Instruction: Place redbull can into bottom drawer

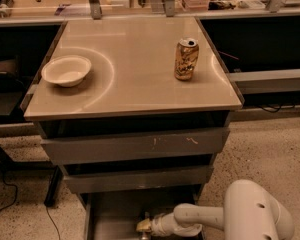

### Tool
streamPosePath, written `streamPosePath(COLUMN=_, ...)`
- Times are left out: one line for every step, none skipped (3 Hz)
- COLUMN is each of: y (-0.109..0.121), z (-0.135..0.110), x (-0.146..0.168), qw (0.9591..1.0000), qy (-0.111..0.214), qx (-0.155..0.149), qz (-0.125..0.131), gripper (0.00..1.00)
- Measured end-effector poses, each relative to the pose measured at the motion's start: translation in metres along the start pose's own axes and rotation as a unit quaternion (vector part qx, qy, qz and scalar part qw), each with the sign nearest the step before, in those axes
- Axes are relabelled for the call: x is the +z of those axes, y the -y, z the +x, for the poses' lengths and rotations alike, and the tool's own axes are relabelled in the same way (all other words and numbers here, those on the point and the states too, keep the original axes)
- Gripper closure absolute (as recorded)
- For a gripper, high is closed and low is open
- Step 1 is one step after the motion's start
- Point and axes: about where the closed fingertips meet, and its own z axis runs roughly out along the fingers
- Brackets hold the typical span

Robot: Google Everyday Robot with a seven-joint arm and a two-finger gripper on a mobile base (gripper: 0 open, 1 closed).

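Observation:
The bottom drawer (115, 211) is pulled open below the two upper grey drawers and shows its flat grey floor. My white arm reaches from the lower right into it, and my gripper (145, 226) sits low inside the drawer near the bottom edge of the camera view. A small pale yellowish part shows at the gripper's tip. I cannot make out the redbull can; it is hidden at the gripper or cut off by the frame's edge.
On the beige cabinet top stand a gold-orange soda can (186, 59) at the right and a white bowl (66, 70) at the left. The two upper drawers (135, 145) stick out slightly. Dark shelving flanks the cabinet, and speckled floor lies to the right.

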Motion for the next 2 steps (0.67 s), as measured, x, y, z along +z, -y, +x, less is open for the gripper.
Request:
streamPosePath(y=0.0, z=0.0, x=0.0, qw=1.0, qy=0.0, qx=0.0, qz=0.0, gripper=0.13)
streamPosePath(y=0.0, z=0.0001, x=0.0001, qw=1.0, qy=0.0, qx=0.0, qz=0.0, gripper=0.0)
